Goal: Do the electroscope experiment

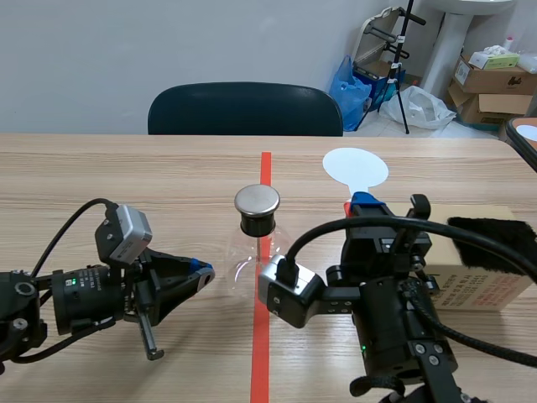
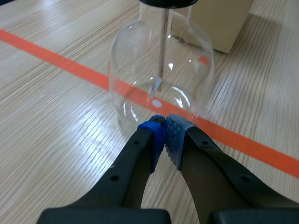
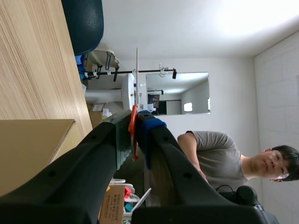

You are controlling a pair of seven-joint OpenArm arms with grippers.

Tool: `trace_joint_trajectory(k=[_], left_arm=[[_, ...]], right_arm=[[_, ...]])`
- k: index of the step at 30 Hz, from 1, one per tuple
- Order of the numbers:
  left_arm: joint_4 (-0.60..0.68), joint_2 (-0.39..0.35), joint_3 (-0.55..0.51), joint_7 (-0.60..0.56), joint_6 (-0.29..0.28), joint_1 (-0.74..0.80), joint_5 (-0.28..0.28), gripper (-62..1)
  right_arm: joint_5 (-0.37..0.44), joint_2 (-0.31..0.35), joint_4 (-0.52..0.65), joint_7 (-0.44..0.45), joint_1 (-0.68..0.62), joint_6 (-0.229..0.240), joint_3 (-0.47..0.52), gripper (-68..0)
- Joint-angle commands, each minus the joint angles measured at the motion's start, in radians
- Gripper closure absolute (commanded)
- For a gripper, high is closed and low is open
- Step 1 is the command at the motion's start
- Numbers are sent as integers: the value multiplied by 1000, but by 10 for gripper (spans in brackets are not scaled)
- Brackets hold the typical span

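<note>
While the left tool [image 2: 164, 122] lies low, closed empty by the flask [image 2: 161, 70], the raised right tool [image 3: 134, 122] clamps a paddle [image 1: 357, 168]

Bright even light, glints on flask [image 2: 135, 60]

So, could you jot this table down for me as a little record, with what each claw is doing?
Centre: glass electroscope, metal disc on top, standing on the orange-red line
Left claw: shut on nothing, tips low beside the glass
Right claw: shut on the red handle of a white paddle
Robot's right side: cardboard box with black fur on it
Far side: dark chair
</note>
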Motion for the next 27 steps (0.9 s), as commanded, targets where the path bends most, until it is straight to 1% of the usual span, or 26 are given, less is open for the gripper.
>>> trace_joint_trajectory(k=[1, 6, 9, 12, 14, 27], left_arm=[[27, -13, 2, -27, 2, -4, -10, -30], [10, -5, 9, -27, 50, -17, -10, -30], [10, -5, 9, -27, 50, -17, -10, -30], [10, -5, 9, -26, 50, -17, -6, -30], [10, -5, 9, -26, 64, -17, -6, -30], [10, -5, 9, -26, 67, -16, -6, -30]], right_arm=[[-1, 13, 8, -7, 13, -11, 1, -15], [-1, 15, 8, -16, 12, -6, 1, -15], [-1, 15, 8, -19, 12, 19, 1, -15], [-1, 15, 8, -19, 12, 19, 1, -15], [-1, 15, 8, -19, 12, 19, 1, -15], [-1, 15, 8, -16, 13, 19, 1, -15]])
